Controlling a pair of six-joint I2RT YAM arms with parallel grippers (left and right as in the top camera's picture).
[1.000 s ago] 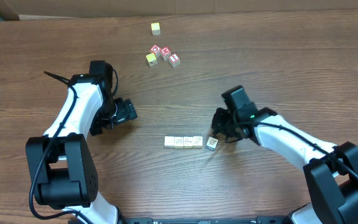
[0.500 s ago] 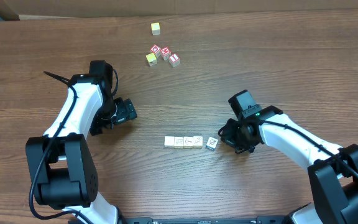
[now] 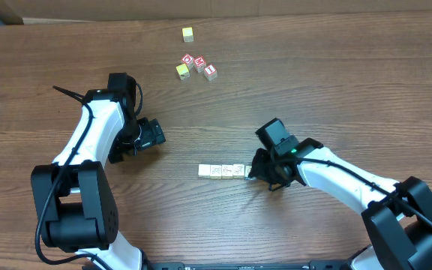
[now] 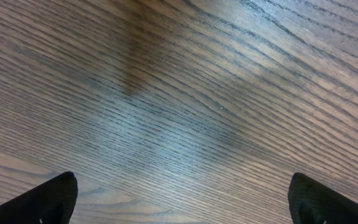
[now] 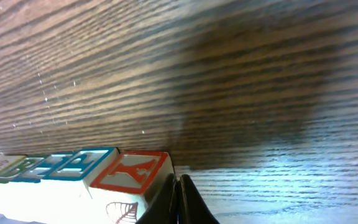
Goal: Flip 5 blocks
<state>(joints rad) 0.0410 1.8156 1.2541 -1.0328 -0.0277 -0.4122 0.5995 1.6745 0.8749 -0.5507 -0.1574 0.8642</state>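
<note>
Blocks (image 3: 222,171) lined up touching, centre of surface (image 3: 321,82). Right hand (image 5: 179,198) pinched shut, empty, against the row's 3 o'clock end. Left hand (image 3: 157,136) spread wide, well apart at 10 o'clock. Likely light, rigid, smooth, quick to skid; best pinched across opposite side faces.

Overhead cam sits high and looks straight down on the whole desk (image 3: 336,67), with both arms coming in from the bottom edge. Left wrist cam hangs close over bare wood, so it's basically all grain, with the left tool (image 4: 185,202) tips poking into the bottom corners. Right wrist cam is super low, skimming the desk past the right tool (image 5: 179,199). It shares the row of blocks (image 5: 73,171) with overhead.
</note>
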